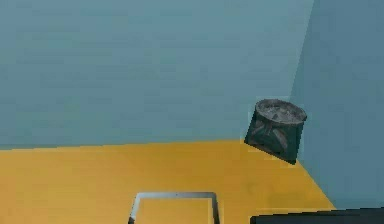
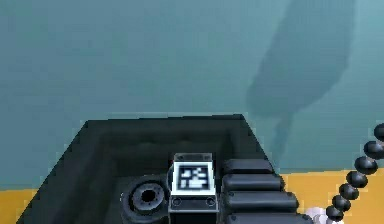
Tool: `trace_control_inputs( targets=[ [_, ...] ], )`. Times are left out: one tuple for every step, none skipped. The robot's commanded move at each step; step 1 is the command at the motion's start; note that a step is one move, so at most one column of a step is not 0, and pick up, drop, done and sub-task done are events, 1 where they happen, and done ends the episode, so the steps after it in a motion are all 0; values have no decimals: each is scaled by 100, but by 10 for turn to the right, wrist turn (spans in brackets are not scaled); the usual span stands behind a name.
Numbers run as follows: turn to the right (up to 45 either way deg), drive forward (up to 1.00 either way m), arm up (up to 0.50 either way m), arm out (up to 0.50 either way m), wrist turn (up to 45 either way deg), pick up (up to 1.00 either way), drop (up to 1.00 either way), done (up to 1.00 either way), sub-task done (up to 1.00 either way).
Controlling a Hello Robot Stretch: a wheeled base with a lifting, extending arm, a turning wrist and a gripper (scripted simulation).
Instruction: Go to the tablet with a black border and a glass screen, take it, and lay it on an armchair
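Note:
At the arm side view's bottom edge the arm's end carries a white square with black marks (image 2: 195, 178). Left of that square sits the gripper (image 2: 150, 198), a dark rounded body with a ring. Its fingers cannot be made out, so I cannot tell whether it holds anything. Behind it lies a dark boxy thing with a raised rim (image 2: 110, 140), against the blue wall. Dark ribbed arm segments (image 2: 252, 185) lie right of the square.
A dark mesh bin (image 1: 275, 128) stands in the corner of the blue walls at the forward view's right. Orange floor (image 1: 90, 180) stretches to the left. A grey frame (image 1: 175, 205) sits at the bottom edge. A beaded cable (image 2: 362, 175) hangs at the arm side view's right.

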Motion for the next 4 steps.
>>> trace_control_inputs(
  targets=[
    [0,0,0,26,0,0,0,0,0],
    [0,0,0,0,450,0,0,0,0],
    [0,0,0,0,450,0,0,0,0],
    [0,0,0,0,270,0,0,0,0]
  ],
)
